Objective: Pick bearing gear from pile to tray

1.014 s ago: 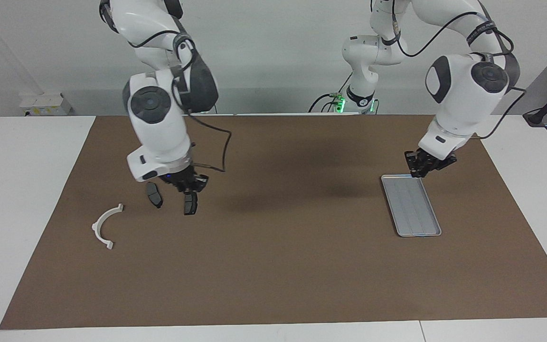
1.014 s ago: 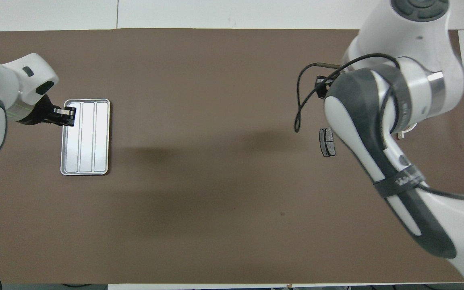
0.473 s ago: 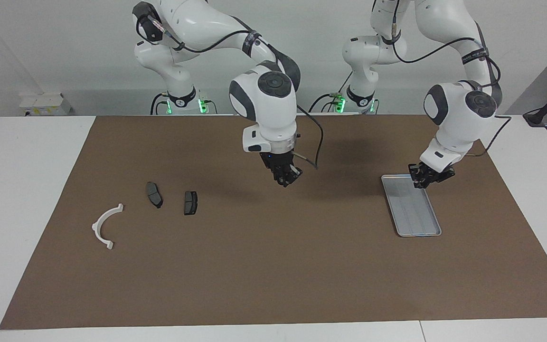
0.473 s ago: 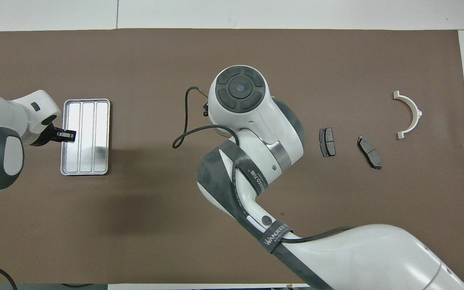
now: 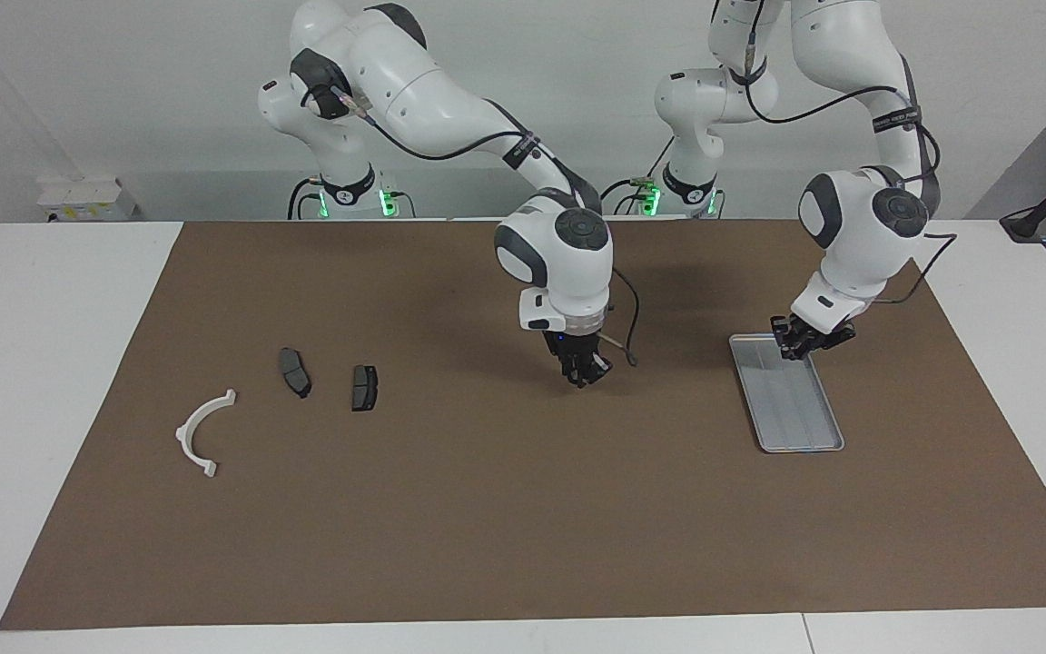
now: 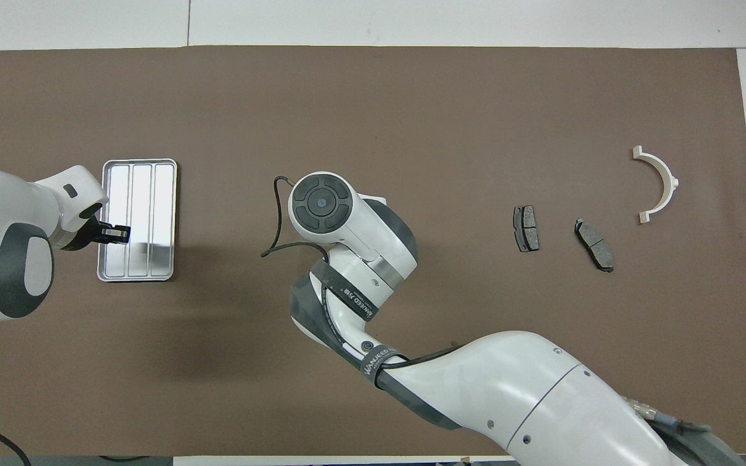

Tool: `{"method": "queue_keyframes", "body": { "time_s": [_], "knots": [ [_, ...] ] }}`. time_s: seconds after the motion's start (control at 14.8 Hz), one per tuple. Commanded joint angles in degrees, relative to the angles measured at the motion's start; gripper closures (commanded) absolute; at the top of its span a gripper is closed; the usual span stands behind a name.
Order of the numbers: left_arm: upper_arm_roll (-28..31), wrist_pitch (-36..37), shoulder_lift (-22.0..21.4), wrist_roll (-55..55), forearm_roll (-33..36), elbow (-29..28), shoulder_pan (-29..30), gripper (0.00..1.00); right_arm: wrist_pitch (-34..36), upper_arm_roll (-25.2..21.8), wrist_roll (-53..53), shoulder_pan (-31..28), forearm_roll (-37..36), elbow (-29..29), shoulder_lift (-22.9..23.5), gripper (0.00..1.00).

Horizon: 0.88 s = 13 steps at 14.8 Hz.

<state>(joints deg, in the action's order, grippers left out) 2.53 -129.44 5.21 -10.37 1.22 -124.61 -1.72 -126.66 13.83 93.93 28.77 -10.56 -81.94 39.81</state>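
The silver tray (image 5: 803, 420) lies on the brown mat toward the left arm's end; it also shows in the overhead view (image 6: 153, 207). My left gripper (image 5: 795, 345) hangs low over the tray's end nearer the robots, and shows in the overhead view (image 6: 117, 233). My right gripper (image 5: 583, 374) is low over the bare middle of the mat, fingers partly open; I see nothing between them. Its wrist (image 6: 320, 202) hides it from above. The pile lies toward the right arm's end: a white arc (image 5: 182, 434) (image 6: 671, 181) and two dark brake pads (image 5: 294, 372) (image 5: 364, 388). No tiny black pieces show.
The brown mat (image 5: 487, 509) covers most of the white table (image 5: 33, 363). The right arm's forearm (image 6: 509, 375) reaches in low over the mat's part nearest the robots. A loose cable (image 5: 625, 318) hangs at the right wrist.
My right gripper has left the brake pads and swung across the mat toward the tray, sinking a lot. My left gripper has shifted slightly along the tray's end. The pile parts have not moved.
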Motion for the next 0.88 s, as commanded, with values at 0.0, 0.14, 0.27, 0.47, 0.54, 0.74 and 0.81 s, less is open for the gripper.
{"method": "queue_keyframes", "body": {
  "time_s": [0.0, 0.14, 0.27, 0.47, 0.54, 0.74, 0.81],
  "knots": [
    [-0.4, -3.9, 0.1, -0.4, -0.4, -2.8, 0.9, 1.00, -2.5, 0.0, 1.0, -0.4, -1.4, 0.3, 0.9, 1.00],
    [-0.4, -6.6, 0.8, -0.1, -0.4, -4.2, 0.9, 1.00, -3.3, 0.0, 1.0, -0.5, -2.8, -0.3, 1.0, 1.00],
    [-0.4, -7.0, 1.6, 0.1, -0.4, -4.4, 0.8, 1.00, -3.2, 0.0, 1.0, -0.5, -3.0, -0.3, 0.9, 1.00],
    [-0.4, -9.7, 2.1, 0.1, -0.4, -6.1, 0.8, 1.00, -2.4, 0.0, 1.1, -1.0, -3.0, -0.2, 0.9, 0.84],
    [-0.4, -10.3, 2.6, 0.1, -0.5, -6.2, 0.8, 1.00, -2.1, -0.2, 1.1, -1.2, -3.0, -0.2, 0.9, 0.40],
    [-0.4, -10.3, 2.8, 0.1, -0.5, -6.2, 0.6, 0.69, 0.9, -0.4, 0.5, -3.3, -3.0, 0.6, -0.8, 0.00],
    [-0.3, -10.2, 2.9, 0.1, -0.4, -6.1, 0.3, 0.41, 1.5, -0.2, 0.2, -4.3, -2.7, 0.7, -1.8, 0.00]
  ]
}}
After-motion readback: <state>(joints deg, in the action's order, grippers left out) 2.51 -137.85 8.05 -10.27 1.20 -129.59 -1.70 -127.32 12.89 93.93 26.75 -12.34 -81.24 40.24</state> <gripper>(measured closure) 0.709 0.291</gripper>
